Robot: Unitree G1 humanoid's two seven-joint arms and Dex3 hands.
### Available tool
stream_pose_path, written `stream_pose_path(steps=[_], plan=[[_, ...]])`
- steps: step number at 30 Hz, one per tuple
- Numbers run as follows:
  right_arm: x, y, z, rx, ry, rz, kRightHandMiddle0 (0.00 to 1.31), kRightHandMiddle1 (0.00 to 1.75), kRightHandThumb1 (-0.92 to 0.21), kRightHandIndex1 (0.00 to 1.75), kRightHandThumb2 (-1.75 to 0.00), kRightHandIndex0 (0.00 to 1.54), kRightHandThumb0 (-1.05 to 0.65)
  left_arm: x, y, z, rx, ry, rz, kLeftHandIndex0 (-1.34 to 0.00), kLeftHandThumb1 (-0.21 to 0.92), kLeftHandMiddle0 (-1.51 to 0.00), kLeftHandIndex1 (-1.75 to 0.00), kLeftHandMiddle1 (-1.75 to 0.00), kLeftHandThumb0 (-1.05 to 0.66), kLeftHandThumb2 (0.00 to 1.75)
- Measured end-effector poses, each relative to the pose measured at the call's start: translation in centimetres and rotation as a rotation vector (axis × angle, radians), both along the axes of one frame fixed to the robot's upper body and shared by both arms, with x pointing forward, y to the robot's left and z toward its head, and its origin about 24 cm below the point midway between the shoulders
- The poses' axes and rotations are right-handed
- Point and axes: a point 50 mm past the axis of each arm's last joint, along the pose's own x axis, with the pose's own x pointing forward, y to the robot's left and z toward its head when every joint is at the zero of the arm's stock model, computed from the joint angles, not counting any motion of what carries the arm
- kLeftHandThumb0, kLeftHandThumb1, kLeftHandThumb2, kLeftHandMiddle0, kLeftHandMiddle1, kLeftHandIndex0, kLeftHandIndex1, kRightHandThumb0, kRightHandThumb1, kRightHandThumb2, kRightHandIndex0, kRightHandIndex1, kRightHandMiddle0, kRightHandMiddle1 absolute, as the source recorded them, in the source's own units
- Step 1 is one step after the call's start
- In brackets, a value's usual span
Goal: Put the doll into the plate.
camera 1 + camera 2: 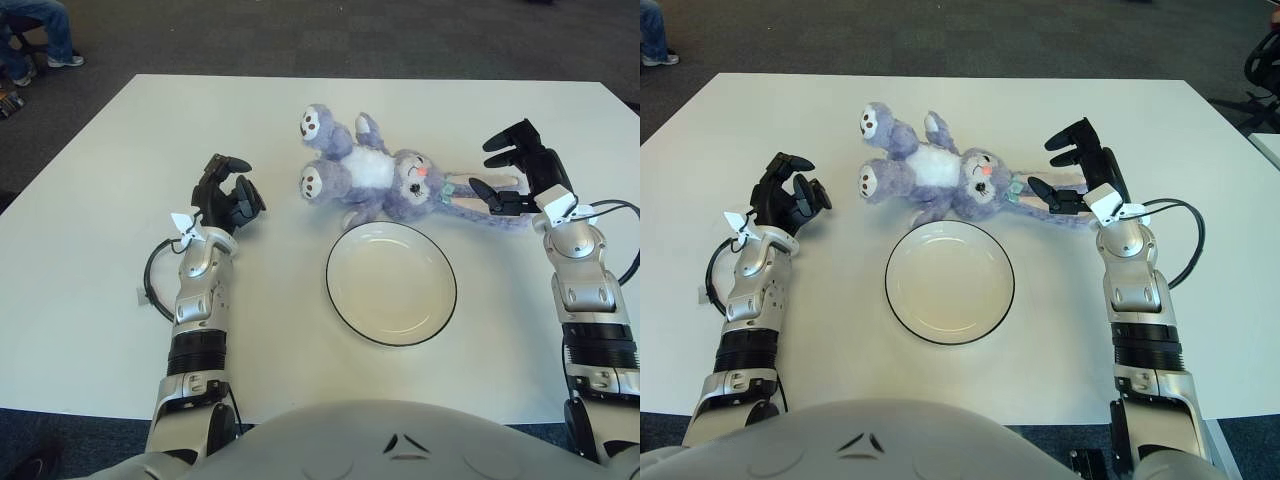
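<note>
On the white surface (90,240) a purple stuffed doll (375,178) lies on its back just beyond the far rim of a round white plate (391,283) with a dark edge — the plate holds nothing. At the doll's long ears, which trail toward the right, the right robot hand (505,175) has its fingers spread wide and grips nothing. Well apart to the left of the doll, the left robot hand (228,198) shows with fingers curled inward — also holding nothing.

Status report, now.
Right robot hand open at the doll's ears, no grip. Left robot hand idle left of doll. Plate empty.
</note>
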Motion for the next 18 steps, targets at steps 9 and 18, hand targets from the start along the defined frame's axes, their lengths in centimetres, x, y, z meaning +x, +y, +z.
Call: stream_pose_path(steps=[9, 18], plan=[[0.0, 0.9, 0.0, -0.101, 0.020, 0.048, 0.00, 0.62, -0.74, 0.46, -0.37, 0.24, -0.91, 0.0, 0.1, 0.0, 0.009, 0.002, -0.003, -0.48, 0.49, -1.08, -1.75, -1.75, -0.43, 1.10], [0.9, 2.1, 0.8, -0.173, 0.005, 0.143, 0.00, 0.45, -0.77, 1.60, -0.31, 0.38, -0.88, 0.0, 0.0, 0.0, 0.019, 0.003, -0.007, -0.47, 0.50, -1.07, -1.75, -1.75, -0.42, 1.09]])
